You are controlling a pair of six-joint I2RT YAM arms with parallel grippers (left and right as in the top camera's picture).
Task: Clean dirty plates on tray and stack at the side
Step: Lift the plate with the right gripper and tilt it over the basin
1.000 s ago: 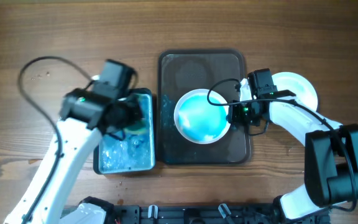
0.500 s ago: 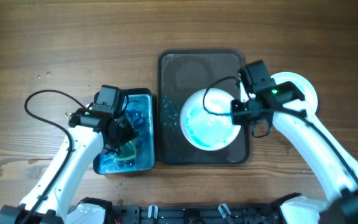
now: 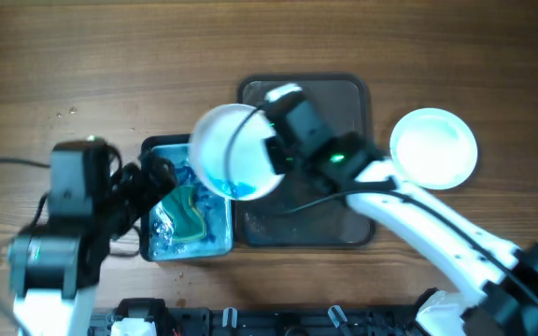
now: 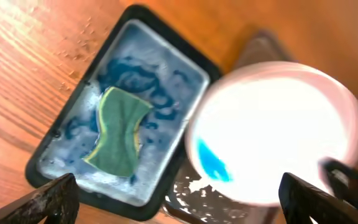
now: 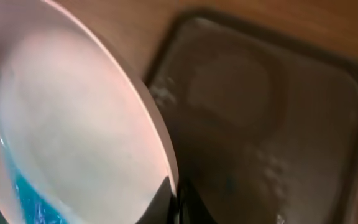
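A white plate (image 3: 236,149) with a blue smear at its low edge hangs tilted above the gap between the basin and the dark tray (image 3: 334,103). My right gripper (image 3: 275,149) is shut on its right rim. The right wrist view shows that plate (image 5: 73,124) pinched at the rim by my right gripper (image 5: 178,202), with the tray (image 5: 278,112) below. A second plate (image 3: 434,147), faintly blue, lies on the wood right of the tray. My left gripper (image 3: 155,183) is open at the basin's left side. In the left wrist view it (image 4: 179,208) frames the plate (image 4: 278,124).
A black-rimmed basin (image 3: 185,256) of blue water sits left of the tray, and a green and yellow sponge (image 3: 187,213) lies loose in it. The left wrist view shows the sponge (image 4: 118,130) flat in the basin (image 4: 166,74). Water drops spot the tray floor.
The right arm lifted the plate off the tray and carried it left toward the basin. The left gripper opened, let go of the sponge and drew back; the sponge stays in the water.
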